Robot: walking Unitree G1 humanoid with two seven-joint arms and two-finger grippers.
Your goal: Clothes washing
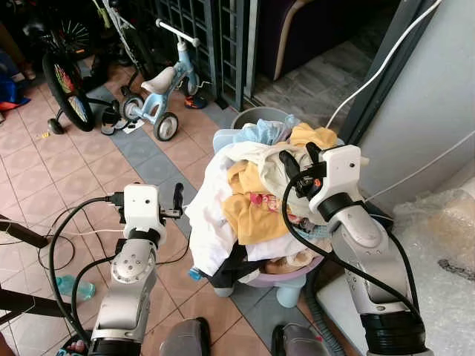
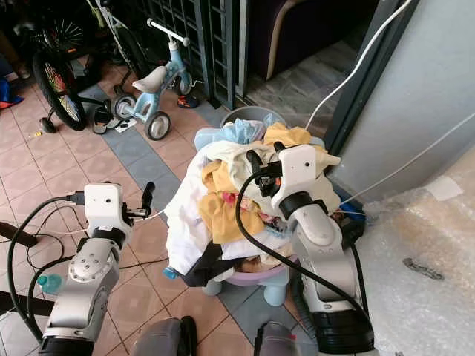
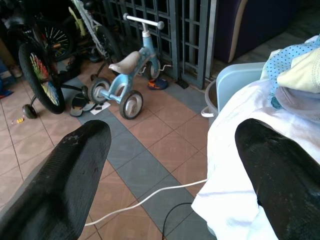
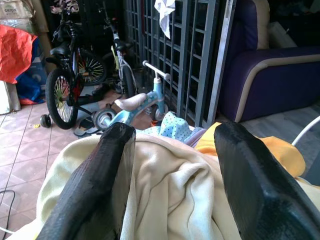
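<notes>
Two claws up, both spread, neither pinching anything. Right claw sits on top of the laundry pile, fingers apart over a cream cloth at the pile's crown; from the wrist view the fingers look to touch or nearly touch the fabric, can't tell which. Left claw hangs just beside the pile's left flank, near the draped white cloth, not touching it; one finger is over the white cloth's edge in the wrist view, the other over floor tiles.

Pile is heaped well above the basket, a pale lilac tub on a light-blue stool. Yellow garments, a blue dotted piece and a dark item hanging low at front are in the heap. Grey bucket stands behind it.

Blue tricycle and a kid's bike stand by the grille, well apart from the pile. White cable runs across the tiles.
</notes>
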